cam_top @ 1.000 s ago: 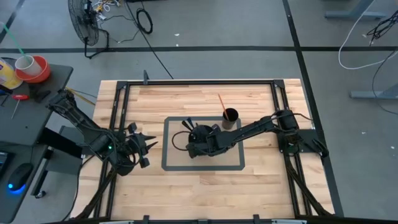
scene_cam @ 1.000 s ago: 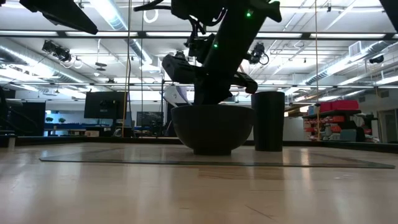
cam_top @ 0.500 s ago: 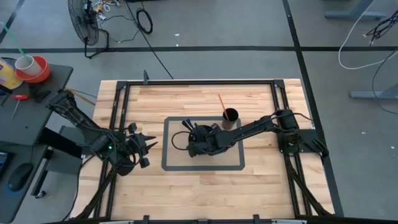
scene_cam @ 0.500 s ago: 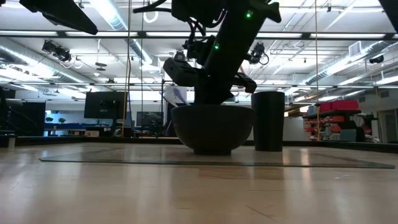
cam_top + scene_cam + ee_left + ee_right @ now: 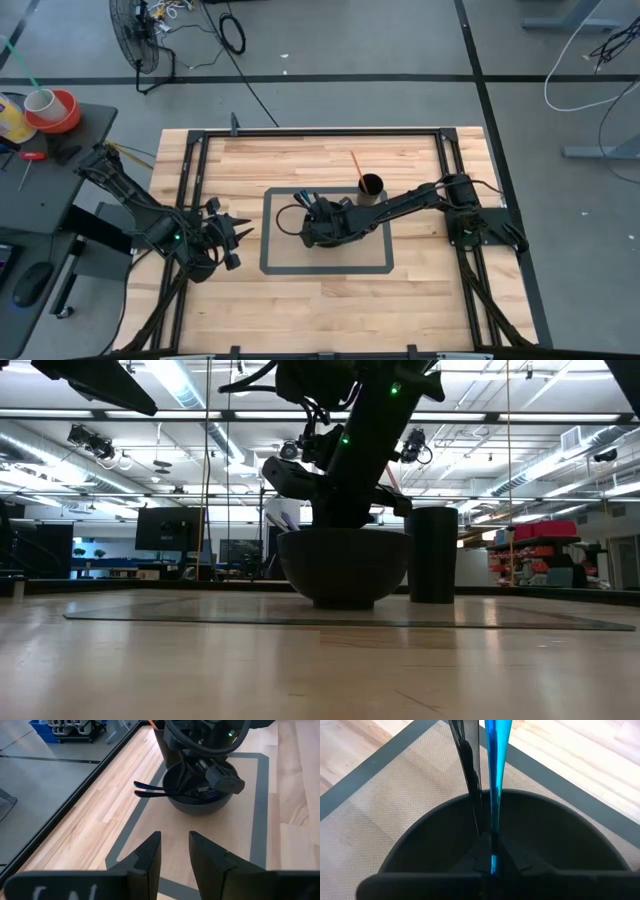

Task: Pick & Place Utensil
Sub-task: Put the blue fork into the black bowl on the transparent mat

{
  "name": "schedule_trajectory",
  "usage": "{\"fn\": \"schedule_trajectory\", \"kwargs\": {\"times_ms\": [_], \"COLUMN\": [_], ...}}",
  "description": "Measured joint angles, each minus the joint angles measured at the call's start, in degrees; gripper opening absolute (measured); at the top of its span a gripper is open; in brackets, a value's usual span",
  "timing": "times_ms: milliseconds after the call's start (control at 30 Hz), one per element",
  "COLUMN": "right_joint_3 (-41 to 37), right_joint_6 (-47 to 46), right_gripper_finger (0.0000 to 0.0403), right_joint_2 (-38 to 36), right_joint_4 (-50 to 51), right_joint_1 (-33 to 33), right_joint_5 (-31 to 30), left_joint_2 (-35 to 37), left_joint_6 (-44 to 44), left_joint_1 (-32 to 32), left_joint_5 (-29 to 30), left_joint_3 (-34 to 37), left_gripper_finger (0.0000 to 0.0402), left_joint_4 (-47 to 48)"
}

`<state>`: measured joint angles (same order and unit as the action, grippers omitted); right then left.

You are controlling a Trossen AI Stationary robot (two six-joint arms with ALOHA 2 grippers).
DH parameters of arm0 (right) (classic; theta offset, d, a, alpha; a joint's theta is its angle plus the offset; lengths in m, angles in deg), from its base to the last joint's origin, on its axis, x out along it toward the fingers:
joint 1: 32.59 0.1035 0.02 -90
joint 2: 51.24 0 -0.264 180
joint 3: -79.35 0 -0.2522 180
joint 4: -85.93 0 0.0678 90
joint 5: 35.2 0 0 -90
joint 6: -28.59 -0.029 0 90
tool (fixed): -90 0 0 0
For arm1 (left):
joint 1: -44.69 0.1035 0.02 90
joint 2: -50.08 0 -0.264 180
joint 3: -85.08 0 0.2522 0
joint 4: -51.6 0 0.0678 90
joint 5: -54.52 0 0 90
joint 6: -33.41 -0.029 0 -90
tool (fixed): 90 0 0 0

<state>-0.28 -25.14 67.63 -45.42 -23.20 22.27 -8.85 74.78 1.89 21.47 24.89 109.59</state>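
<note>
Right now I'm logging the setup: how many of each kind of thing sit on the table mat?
Bowls: 1, bowl
Cups: 1, cup
Utensils in the bowl: 2, black utensil and blue utensil
Orange stick in the cup: 1, orange stick
Total: 5

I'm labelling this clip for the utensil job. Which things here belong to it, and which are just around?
Part of the job:
blue utensil
black utensil
bowl
cup
right gripper, shut on the blue utensil in the bowl

Just around:
left gripper, parked at the table's left
mat
fan

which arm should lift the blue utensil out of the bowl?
Right. Its hand is already in the bowl, closed on the blue utensil. The left hand waits open off the mat.
</note>
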Motion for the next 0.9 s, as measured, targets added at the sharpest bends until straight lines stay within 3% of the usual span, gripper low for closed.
{"fn": "schedule_trajectory", "kwargs": {"times_ms": [367,900], "right_joint_3": [0.0,0.0], "right_joint_6": [-4.47,-5.81], "right_gripper_finger": [0.0032,0.008], "right_joint_2": [-0.04,-0.04], "right_joint_4": [0.18,0.52], "right_joint_1": [-1.43,-0.69], "right_joint_5": [1.9,1.43], "left_joint_2": [0.0,0.0], "left_joint_6": [0.0,0.0], "left_joint_1": [0.0,0.0], "left_joint_5": [-0.02,-0.04], "left_joint_3": [0.0,0.0], "left_gripper_finger": [0.0105,0.0105], "left_joint_4": [0.0,0.0]}}
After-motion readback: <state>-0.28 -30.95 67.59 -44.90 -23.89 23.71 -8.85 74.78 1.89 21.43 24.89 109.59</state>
